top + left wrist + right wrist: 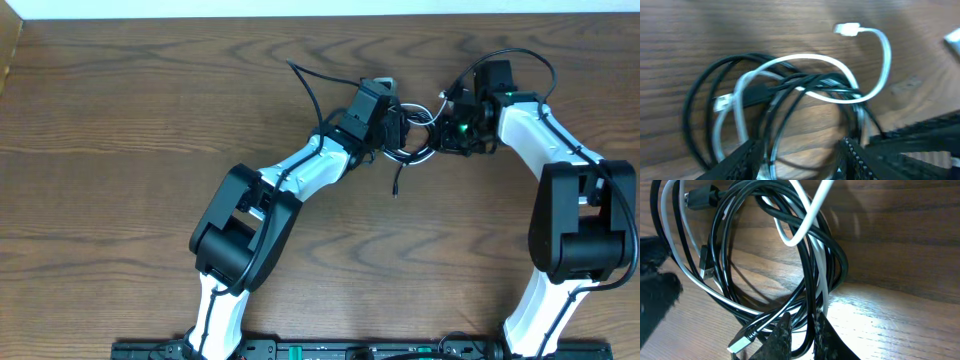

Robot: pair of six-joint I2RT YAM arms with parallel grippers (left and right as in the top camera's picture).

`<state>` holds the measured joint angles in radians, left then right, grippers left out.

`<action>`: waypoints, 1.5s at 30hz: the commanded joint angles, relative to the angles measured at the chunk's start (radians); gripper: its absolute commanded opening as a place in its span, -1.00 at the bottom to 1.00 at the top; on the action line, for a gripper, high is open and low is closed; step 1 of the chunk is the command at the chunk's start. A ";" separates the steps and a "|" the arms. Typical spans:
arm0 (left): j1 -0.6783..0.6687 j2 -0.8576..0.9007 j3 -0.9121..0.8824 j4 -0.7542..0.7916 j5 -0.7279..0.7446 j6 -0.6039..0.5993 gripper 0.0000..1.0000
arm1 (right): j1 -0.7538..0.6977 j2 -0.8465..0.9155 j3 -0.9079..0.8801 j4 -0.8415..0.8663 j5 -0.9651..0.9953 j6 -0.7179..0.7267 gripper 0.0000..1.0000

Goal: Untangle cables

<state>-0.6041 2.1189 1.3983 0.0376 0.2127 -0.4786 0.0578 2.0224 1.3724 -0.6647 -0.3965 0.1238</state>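
Right tool [801, 317] is closed to a narrow gap on the tangle. In the right wrist view, strands of the black cable [841, 262] run down between its two fingertips, and the white cable [807, 217] passes just beside the right-hand finger. Whether the white one is also pinched I cannot tell. From that grip the black cable spreads upward in several overlapping loops that lie on the wooden worktop [150, 100]. The white cable threads through them and bends back in a tight hairpin near the top. A silver flat plug [740, 342] lies just left of the fingertips, and a black plug [697, 197] sits at the upper left of the loops.

Left tool [800, 142] stands open, its ridged fingers [747, 160] well apart on either side of the bundle. A few strands run through the gap, and neither pad clamps them. Beyond the fingers, in this blurred view, the black loops and a white arc cross each other. The white cable's free end curls off to the right and ends in a small white plug [847, 30] raised above the wood.

From overhead, the two tools face each other near the far middle of the worktop, with the knot of cables between them, and a short black end [397, 183] trails toward the near edge.
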 commanded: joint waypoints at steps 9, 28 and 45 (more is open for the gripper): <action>0.002 0.018 0.006 -0.028 -0.154 -0.013 0.15 | 0.009 0.007 -0.002 -0.001 0.006 -0.017 -0.75; -0.004 0.078 0.006 -0.003 -0.123 -0.013 -0.85 | 0.009 0.007 -0.002 -0.006 0.041 -0.017 -0.73; -0.004 -0.279 0.006 -0.160 0.069 -0.013 -0.85 | 0.012 0.009 -0.047 0.075 0.106 0.094 -0.66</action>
<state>-0.6075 1.9198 1.3972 -0.1223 0.2268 -0.4973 0.0578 2.0224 1.3373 -0.6006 -0.3115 0.1688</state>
